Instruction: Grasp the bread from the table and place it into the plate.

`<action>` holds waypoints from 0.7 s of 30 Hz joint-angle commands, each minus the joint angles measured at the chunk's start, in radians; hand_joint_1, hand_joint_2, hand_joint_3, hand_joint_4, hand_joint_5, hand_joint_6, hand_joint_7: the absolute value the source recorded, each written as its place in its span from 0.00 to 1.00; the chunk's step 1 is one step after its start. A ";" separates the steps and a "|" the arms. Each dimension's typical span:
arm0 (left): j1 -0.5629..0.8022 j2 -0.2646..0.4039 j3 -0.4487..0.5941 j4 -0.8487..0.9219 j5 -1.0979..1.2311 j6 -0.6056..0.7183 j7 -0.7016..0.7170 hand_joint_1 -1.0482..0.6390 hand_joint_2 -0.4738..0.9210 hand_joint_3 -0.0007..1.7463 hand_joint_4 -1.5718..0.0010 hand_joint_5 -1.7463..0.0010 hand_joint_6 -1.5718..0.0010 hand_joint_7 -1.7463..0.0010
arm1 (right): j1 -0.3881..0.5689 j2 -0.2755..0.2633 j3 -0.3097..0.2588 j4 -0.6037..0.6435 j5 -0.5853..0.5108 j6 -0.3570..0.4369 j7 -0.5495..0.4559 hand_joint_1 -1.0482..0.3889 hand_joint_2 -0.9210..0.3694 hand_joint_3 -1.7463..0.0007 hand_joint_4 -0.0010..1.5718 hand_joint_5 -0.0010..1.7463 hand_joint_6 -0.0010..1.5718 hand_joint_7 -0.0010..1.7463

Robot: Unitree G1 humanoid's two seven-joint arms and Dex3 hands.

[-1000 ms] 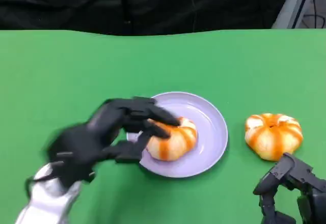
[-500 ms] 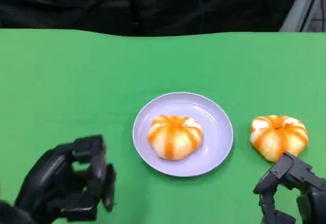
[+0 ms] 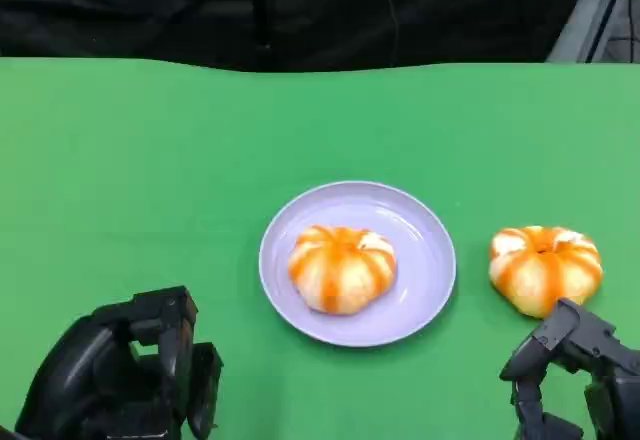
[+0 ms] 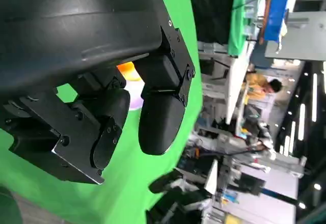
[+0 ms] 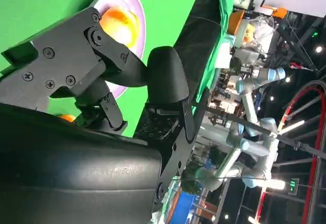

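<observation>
Left hand: the black left hand [image 3: 125,380] sits low at the counter's near left edge, fingers curled in, holding nothing.
Plate: a round lilac plate [image 3: 425,260] lies mid-counter on the green counter [image 3: 150,180].
Bread on plate: an orange-and-white striped round bread [image 3: 341,268] rests inside it.
Second bread: a like striped bun [image 3: 545,268] lies right of the plate, apart from it.
Right hand: the black right hand [image 3: 570,380] is just near the bun, fingers closed, empty.

left hand [image 3: 125,380], right hand [image 3: 575,380], both cut off
</observation>
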 commanded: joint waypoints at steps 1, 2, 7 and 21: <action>0.004 0.010 0.028 -0.039 -0.038 0.036 0.000 0.67 0.67 0.97 0.32 0.00 0.39 0.00 | -0.001 -0.008 -0.007 0.009 0.006 -0.035 -0.005 0.65 0.32 0.31 0.54 1.00 0.48 0.87; 0.007 0.011 0.032 -0.047 -0.039 0.039 0.002 0.67 0.68 0.96 0.32 0.00 0.39 0.00 | 0.003 -0.007 -0.007 0.004 0.004 -0.030 -0.004 0.64 0.31 0.31 0.54 1.00 0.48 0.87; 0.017 0.005 0.041 -0.066 -0.055 0.043 -0.007 0.68 0.69 0.98 0.31 0.00 0.39 0.00 | 0.021 -0.003 -0.003 -0.025 -0.002 -0.011 -0.003 0.64 0.32 0.31 0.54 1.00 0.48 0.87; 0.031 -0.001 0.040 -0.103 -0.026 0.055 0.030 0.70 0.67 0.99 0.30 0.00 0.39 0.00 | 0.009 -0.004 -0.007 -0.003 0.007 -0.042 -0.002 0.64 0.35 0.26 0.54 1.00 0.49 0.87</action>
